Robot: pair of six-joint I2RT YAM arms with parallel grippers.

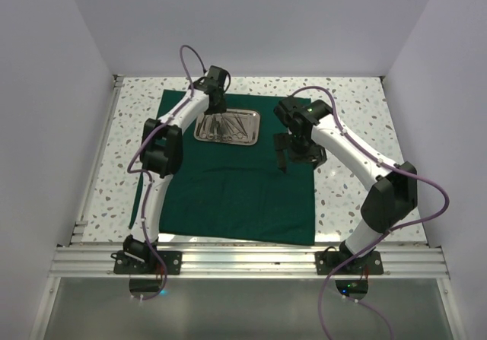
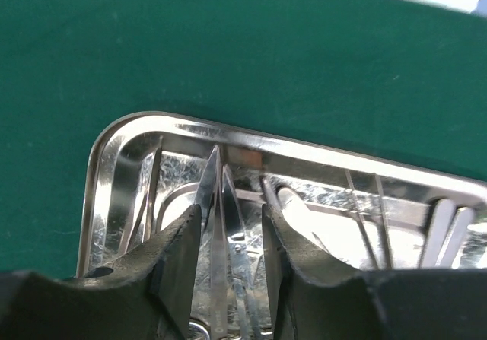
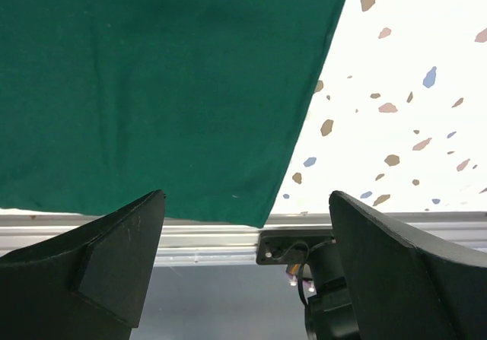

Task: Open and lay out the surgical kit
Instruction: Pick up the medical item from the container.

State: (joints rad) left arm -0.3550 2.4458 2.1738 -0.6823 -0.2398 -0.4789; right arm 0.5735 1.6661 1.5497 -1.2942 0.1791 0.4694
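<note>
Top external view: a dark green cloth wrap (image 1: 228, 195) lies spread flat on the speckled counter (image 1: 358, 96). A shiny steel tray (image 1: 255, 119) sits on its far part, directly beneath the left jaws. Slim silver instruments (image 1: 228, 127) lie side by side inside the tray. The left arm (image 1: 163, 150) reaches out over the cloth so that its jaws point down into the tray's far-left portion.

In the left wrist view the two dark fingers (image 2: 175, 256) stand only narrowly apart, with a pointed, slender instrument (image 2: 218, 195) running up between them. Its tip lies just ahead of the jaws, close to the tray's rim. The left finger is right against that instrument and a thin gap shows at the right finger, so I cannot tell whether the jaws actually clamp it. More instruments lie to the right of the jaws.

The right arm (image 1: 350, 154) holds its jaws above the cloth's right edge, well to the right of the tray. Those jaws are spread wide with nothing between them. The cloth's edge and corner sit below and ahead of them, with bare counter to their right.
</note>
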